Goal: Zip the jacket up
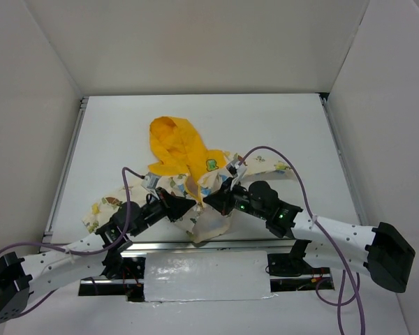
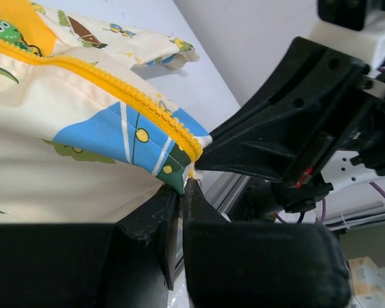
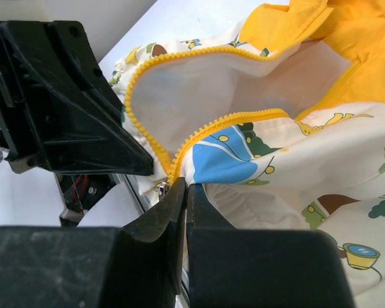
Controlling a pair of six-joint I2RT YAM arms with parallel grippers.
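The jacket (image 1: 195, 174) lies crumpled on the white table, yellow hood (image 1: 171, 143) toward the back, dinosaur-print body toward the arms. Its front is open, and the yellow zipper (image 3: 205, 131) splits into two rows. My left gripper (image 1: 185, 207) is shut on the bottom hem corner by the zipper's end (image 2: 191, 151); the fingertips (image 2: 194, 192) pinch the cloth. My right gripper (image 1: 211, 202) is shut on the other hem corner at the zipper's base (image 3: 185, 186), with the small metal slider (image 3: 162, 188) just left of it. The two grippers almost touch.
The table's metal front rail (image 1: 195, 244) runs just under the lifted hem. Purple cables (image 1: 293, 174) loop over both arms. White walls close in the table at the left, right and back. A sleeve (image 1: 101, 209) trails to the left.
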